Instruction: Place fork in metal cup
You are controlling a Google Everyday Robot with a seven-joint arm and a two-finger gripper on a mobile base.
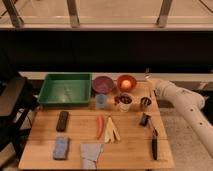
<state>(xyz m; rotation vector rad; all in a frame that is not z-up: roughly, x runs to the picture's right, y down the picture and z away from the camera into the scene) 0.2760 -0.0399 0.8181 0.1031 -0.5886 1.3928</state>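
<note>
The metal cup (pixel 145 103) stands upright near the right edge of the wooden table (pixel 75 136), right of a white cup with dark contents (pixel 124 102). My gripper (pixel 150 89), at the end of the white arm (pixel 177 99) coming in from the right, hangs just behind and above the metal cup. It is shut on the fork (pixel 147 76), a thin silvery rod that sticks up out of the gripper. The fork's lower end is hidden by the gripper.
A green tray (pixel 65 89), purple bowl (pixel 103 84) and orange bowl (pixel 126 82) line the back. A pale blue cup (pixel 101 101), black block (pixel 62 120), carrot (pixel 99 126), blue sponge (pixel 61 148), grey cloth (pixel 91 152), small dark object (pixel 144 119) and black-handled utensil (pixel 153 142) also lie on the table.
</note>
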